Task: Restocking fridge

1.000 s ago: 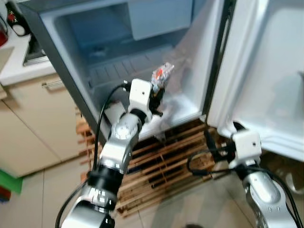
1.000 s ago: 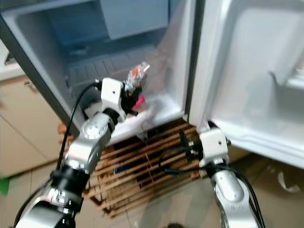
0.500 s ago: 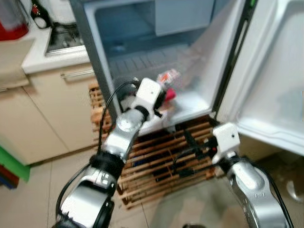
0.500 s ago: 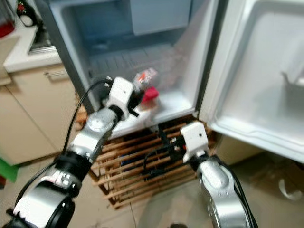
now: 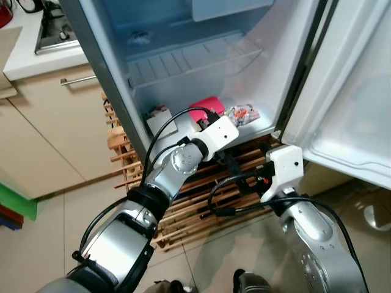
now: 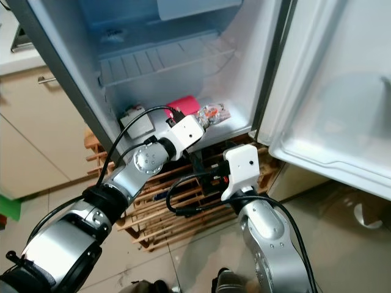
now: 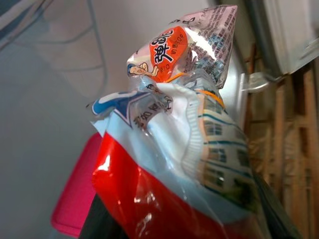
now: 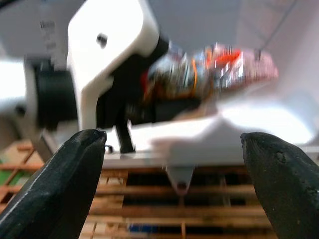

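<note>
Left gripper (image 7: pixel 184 224) clamps a crinkly snack packet (image 7: pixel 184 144) (glossy film); right gripper (image 8: pixel 174 149) spread wide.

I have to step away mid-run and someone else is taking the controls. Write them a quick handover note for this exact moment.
Left gripper: shut on the snack packet, reaching into the bottom of the open fridge.
Right gripper: open, empty, low in front of the fridge above the wooden pallet.
Already on the fridge floor: a pink box beside the packet, and a white item further towards the fridge's left wall.
Done: packet carried inside the fridge.
Left: release the packet, then withdraw the left arm. The wire shelf above looks bare.
</note>
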Available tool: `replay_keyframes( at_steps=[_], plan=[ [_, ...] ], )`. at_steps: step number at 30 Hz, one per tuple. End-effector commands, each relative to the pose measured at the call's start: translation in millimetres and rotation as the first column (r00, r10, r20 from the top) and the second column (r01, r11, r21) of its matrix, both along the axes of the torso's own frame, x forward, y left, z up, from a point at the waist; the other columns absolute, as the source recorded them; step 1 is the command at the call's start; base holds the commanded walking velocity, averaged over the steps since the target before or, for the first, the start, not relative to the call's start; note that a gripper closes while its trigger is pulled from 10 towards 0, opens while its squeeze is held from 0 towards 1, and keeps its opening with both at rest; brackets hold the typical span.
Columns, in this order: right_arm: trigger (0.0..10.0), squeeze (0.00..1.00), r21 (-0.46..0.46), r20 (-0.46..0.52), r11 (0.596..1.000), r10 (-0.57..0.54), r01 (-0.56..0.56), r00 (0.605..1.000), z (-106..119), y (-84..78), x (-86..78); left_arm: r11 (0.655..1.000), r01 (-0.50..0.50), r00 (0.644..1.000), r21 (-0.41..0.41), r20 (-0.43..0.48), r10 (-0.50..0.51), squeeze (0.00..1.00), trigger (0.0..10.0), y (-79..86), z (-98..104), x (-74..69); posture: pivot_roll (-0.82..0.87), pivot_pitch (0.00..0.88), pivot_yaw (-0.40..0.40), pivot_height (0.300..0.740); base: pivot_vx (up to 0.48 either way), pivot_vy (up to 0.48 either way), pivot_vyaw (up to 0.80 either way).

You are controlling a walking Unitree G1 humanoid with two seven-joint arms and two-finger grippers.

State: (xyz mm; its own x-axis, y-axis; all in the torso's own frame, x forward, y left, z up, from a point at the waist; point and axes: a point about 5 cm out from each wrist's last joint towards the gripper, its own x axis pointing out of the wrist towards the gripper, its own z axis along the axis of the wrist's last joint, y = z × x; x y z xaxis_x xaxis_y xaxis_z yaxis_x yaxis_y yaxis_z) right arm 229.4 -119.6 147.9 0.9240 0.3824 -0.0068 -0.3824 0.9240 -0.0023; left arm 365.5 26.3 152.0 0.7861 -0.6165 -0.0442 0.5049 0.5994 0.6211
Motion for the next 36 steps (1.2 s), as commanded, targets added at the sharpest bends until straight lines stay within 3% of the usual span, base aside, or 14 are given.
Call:
replay_keyframes(
  at_steps=[1,4,5,8,16,21,22,26,31,36],
  plan=[
    [10.0,0.0,0.001,0.003,1.0,0.016,-0.016,1.0,4.6,4.1,-7.4,1.0,0.007,0.998,0.021,0.066,-0.008,0.0,10.0,0.3,9.1,2.8,-0.27,0.253,0.091,0.74,0.0,0.0,0.0],
    [10.0,0.0,0.008,-0.006,1.0,0.03,-0.03,1.0,7.9,6.1,-16.8,1.0,-0.009,0.989,0.027,0.145,0.005,0.0,10.0,4.9,22.3,7.8,-0.27,0.263,0.089,0.74,0.0,0.0,0.0],
    [10.0,0.0,0.001,-0.018,0.999,0.041,-0.041,0.999,9.6,6.1,-25.7,1.0,-0.015,0.973,0.023,0.233,0.009,0.0,10.0,8.9,38.6,11.1,-0.28,0.277,0.086,0.74,0.0,0.0,0.0],
    [10.0,0.0,-0.003,-0.045,0.999,0.04,-0.041,0.998,9.2,4.6,-37.2,0.999,-0.032,0.956,0.025,0.292,0.023,0.0,10.0,13.3,49.0,13.6,-0.28,0.282,0.083,0.74,0.0,0.0,0.0],
    [10.0,0.0,-0.005,-0.104,1.0,0.018,-0.018,0.994,6.5,2.2,-54.1,0.98,-0.128,0.939,0.152,0.337,0.07,0.0,10.0,31.2,42.3,23.7,-0.3,0.313,0.082,0.74,0.0,0.0,0.0],
    [10.0,0.0,0.005,-0.117,1.0,0.007,-0.007,0.993,9.2,1.2,-60.4,0.948,-0.207,0.929,0.242,0.351,0.113,0.0,10.0,42.5,37.2,30.0,-0.31,0.329,0.088,0.74,0.0,0.0,0.0],
    [10.0,0.0,0.005,-0.118,1.0,0.007,-0.007,0.993,9.4,1.4,-61.2,0.941,-0.225,0.921,0.254,0.371,0.12,1.0,10.0,44.8,38.3,31.1,-0.31,0.33,0.089,0.74,0.0,0.0,0.0],
    [10.0,0.0,0.004,-0.121,1.0,0.006,-0.005,0.993,10.2,1.5,-63.1,0.927,-0.253,0.898,0.277,0.423,0.119,1.0,10.0,48.4,44.6,33.7,-0.31,0.335,0.09,0.74,0.0,0.0,0.0],
    [10.0,0.0,0.009,-0.121,1.0,-0.003,0.004,0.993,12.6,1.8,-65.8,0.907,-0.232,0.812,0.35,0.583,-0.017,1.0,10.0,44.7,69.9,34.7,-0.32,0.343,0.095,0.74,0.0,0.0,0.0],
    [10.0,0.0,0.02,-0.096,1.0,0.015,-0.013,0.995,17.2,2.8,-65.4,0.902,-0.224,0.787,0.37,0.614,-0.057,1.0,10.0,44.3,76.3,34.5,-0.32,0.342,0.094,0.74,0.0,0.0,0.0]
  ],
)
